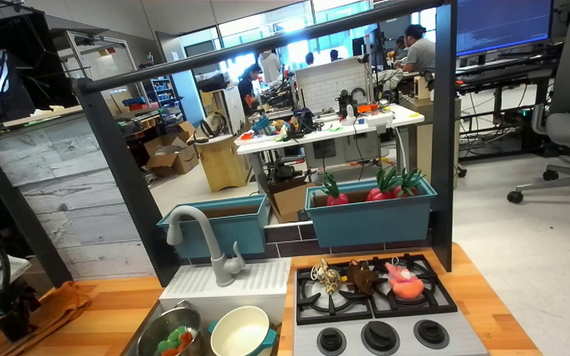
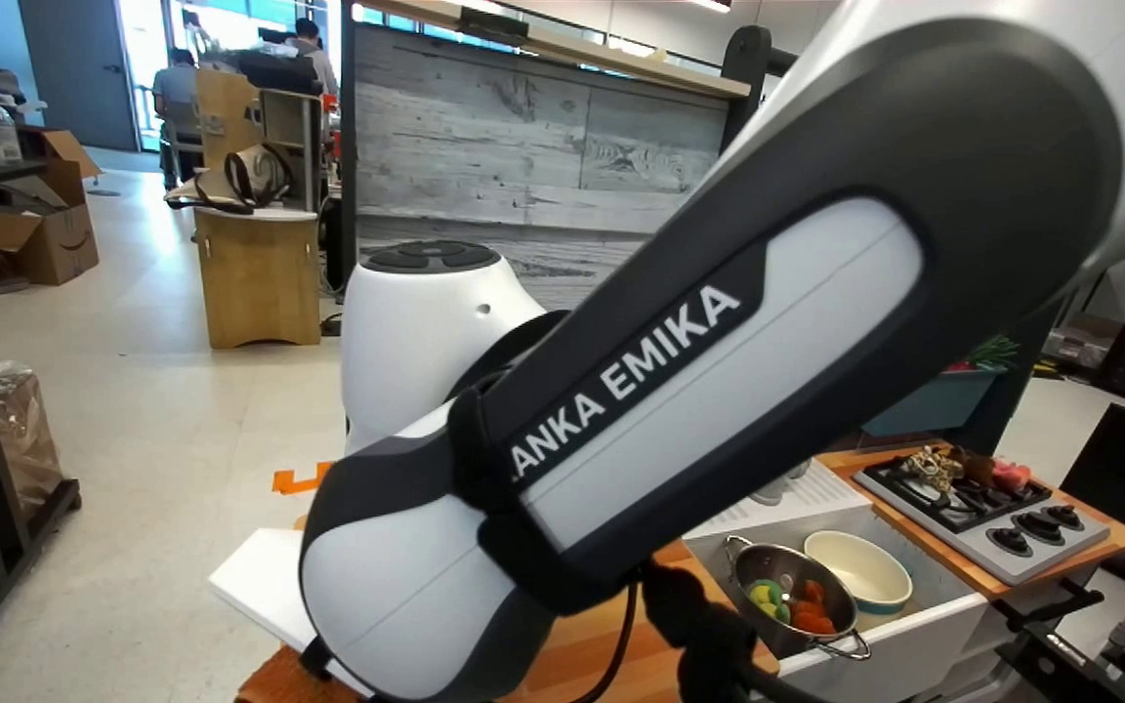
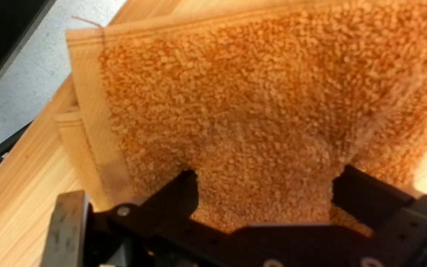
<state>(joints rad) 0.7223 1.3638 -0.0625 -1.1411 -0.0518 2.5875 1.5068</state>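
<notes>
- Orange terry towel [image 3: 235, 92]: fuzzy looped pile, darker in its creases, with a smooth, paler woven border and a loose thread at one corner.
- It lies rumpled on the wood-grained counter [image 3: 17, 211], near its edge, a lower layer peeking out.
- The black hand [image 3: 265, 178] is right over it, jaws spread wide with cloth between them, gripping nothing.
- Farther along, in an exterior view, a sink [image 1: 215, 301] holds a steel pot [image 1: 168, 317] and a cream pot [image 1: 239, 330].
</notes>
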